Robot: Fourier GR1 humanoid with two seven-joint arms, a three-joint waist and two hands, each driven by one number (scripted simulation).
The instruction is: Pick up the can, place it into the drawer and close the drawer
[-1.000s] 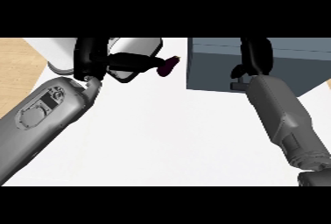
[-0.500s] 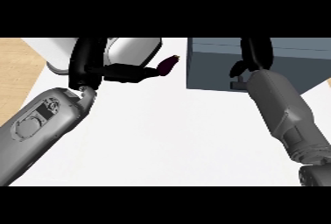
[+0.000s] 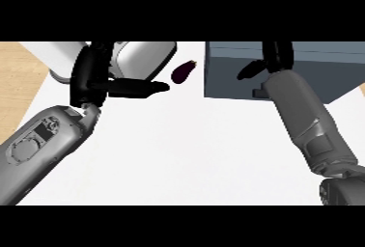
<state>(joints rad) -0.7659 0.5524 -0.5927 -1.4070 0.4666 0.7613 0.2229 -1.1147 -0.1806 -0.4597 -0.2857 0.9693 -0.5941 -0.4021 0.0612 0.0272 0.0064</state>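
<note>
Large object, pale and grey, lying near the far left corner of the white desk (image 3: 185, 154), partly hidden behind the left hand (image 3: 107, 82). Long axis hard to judge, seemingly slanting toward the far edge. Fingers (image 3: 139, 88) of that hand in front of the large object, thumb stretched rightward beneath it; clearly the nearer hand. Small dark purple object (image 3: 183, 72) just right of the large object. Grey drawer box (image 3: 285, 72) further right along the far edge, right hand (image 3: 274, 58) over it, fingers hooked downward, gripping nothing visible. Large object left of the drawer.
</note>
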